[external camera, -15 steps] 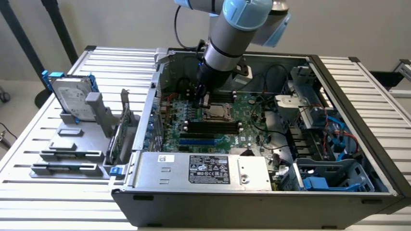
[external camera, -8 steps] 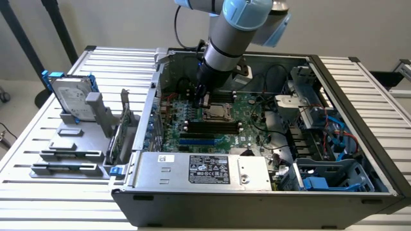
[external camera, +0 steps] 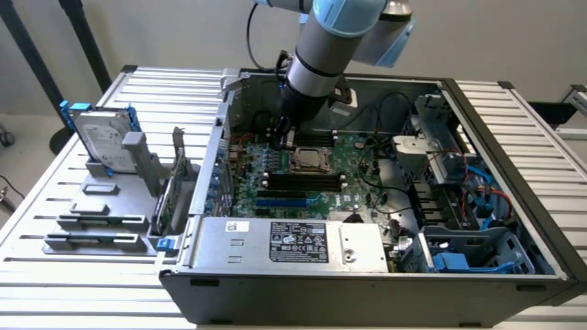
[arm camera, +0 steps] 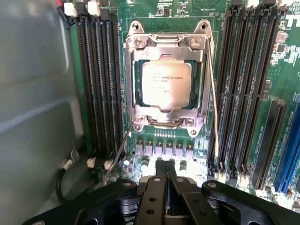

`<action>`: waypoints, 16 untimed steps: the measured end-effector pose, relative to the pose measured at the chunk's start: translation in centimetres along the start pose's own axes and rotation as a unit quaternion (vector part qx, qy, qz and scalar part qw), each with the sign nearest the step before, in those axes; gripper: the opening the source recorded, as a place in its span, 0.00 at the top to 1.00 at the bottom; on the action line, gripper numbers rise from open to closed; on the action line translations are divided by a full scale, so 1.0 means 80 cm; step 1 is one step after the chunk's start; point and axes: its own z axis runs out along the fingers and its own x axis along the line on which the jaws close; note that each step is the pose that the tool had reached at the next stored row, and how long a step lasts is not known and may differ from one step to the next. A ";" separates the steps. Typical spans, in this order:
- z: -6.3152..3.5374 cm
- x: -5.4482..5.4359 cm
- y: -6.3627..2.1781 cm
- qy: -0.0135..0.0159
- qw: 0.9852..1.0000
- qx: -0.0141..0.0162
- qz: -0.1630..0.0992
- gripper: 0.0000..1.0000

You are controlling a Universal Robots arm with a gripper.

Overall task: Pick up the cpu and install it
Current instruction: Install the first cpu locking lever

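The cpu (arm camera: 164, 84) is a small silver square lying flat in its socket on the green motherboard (arm camera: 154, 18), with the metal retention frame (arm camera: 165, 41) closed around its edges. In the exterior view the cpu (external camera: 306, 161) sits mid-board inside the open computer case (external camera: 367, 289). My gripper (arm camera: 165, 168) is shut with its fingers pressed together and nothing between them. It hangs a little above the board just beside the socket. In the exterior view the gripper (external camera: 280, 144) reaches down into the case, on the exterior view's left of the socket.
Empty black memory slots lie on both sides of the socket. A thin socket lever (arm camera: 213, 93) runs along the frame. A hard drive with blue brackets (external camera: 103, 141) stands on a grey rack outside the case. The power supply (external camera: 284, 240) and cables (external camera: 477, 185) crowd the case.
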 end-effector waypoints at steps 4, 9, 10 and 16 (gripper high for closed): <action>-0.003 0.001 -0.004 0.011 1.000 -0.002 0.011 0.89; -0.003 0.001 -0.007 0.019 0.999 -0.008 0.039 0.89; -0.002 0.001 -0.007 0.021 0.999 -0.009 0.045 0.89; 0.000 0.001 -0.016 0.030 0.997 -0.013 0.065 0.89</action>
